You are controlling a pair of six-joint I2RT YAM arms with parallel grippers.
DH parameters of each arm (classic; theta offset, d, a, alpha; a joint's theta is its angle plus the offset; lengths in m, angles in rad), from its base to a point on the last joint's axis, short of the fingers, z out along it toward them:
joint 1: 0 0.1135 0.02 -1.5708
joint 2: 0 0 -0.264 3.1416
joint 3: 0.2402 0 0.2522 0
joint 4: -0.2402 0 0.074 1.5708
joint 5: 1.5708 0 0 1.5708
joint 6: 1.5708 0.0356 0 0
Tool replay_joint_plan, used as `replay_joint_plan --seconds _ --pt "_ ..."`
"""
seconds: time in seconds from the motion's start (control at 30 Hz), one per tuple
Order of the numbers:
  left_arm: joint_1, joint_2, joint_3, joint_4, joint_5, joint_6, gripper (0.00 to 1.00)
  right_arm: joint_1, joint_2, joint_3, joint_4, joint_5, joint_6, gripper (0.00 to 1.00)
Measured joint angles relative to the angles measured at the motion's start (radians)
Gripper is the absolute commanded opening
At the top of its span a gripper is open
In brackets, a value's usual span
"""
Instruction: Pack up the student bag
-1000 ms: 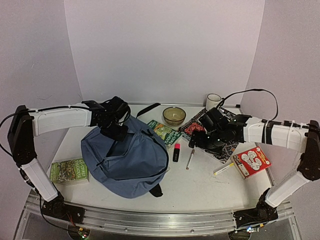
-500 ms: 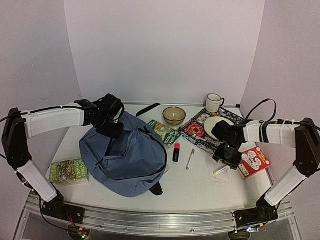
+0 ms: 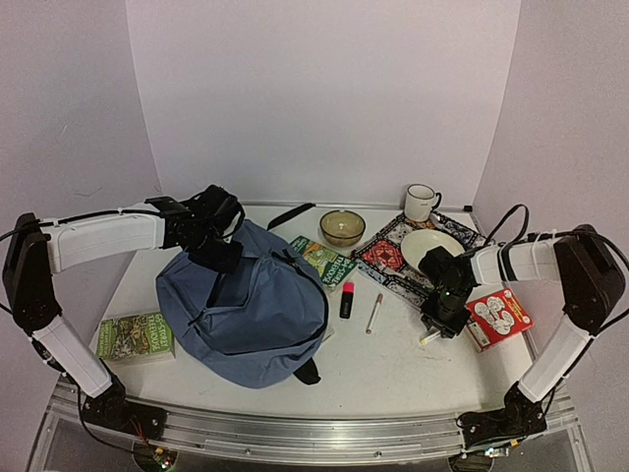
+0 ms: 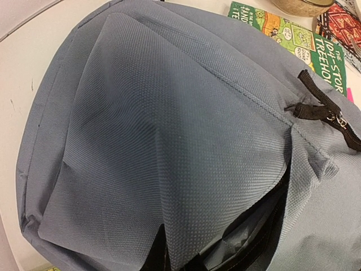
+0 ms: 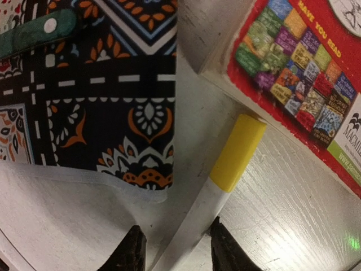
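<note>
The large soft slate-blue fabric backpack (image 3: 246, 315) lies at 9 o'clock on the white tabletop (image 3: 393, 364). The left pincer (image 3: 218, 251) is closed on a fold near its opening. At 3 o'clock the right pincer (image 5: 177, 248) stands open astride the white marker with a yellow cap (image 5: 211, 189), its 2 fingers not yet pressing.

The grip sits at the barrel's capped end, so the marker may pivot or squirt out. The red paperback (image 5: 299, 73) at 1 o'clock and the patterned cloth (image 5: 113, 84) at 10 o'clock could snag a finger.
</note>
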Motion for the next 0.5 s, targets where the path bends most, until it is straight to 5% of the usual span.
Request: replay_joint_plan --seconds 0.3,0.5 --pt "0.001 0.000 0.000 0.000 0.013 0.000 0.00 -0.006 -0.021 -0.024 0.021 -0.006 0.019 0.00" --pt "0.009 0.000 0.000 0.001 0.041 0.000 0.00 -0.002 -0.045 -0.041 0.042 -0.022 0.004 0.00"
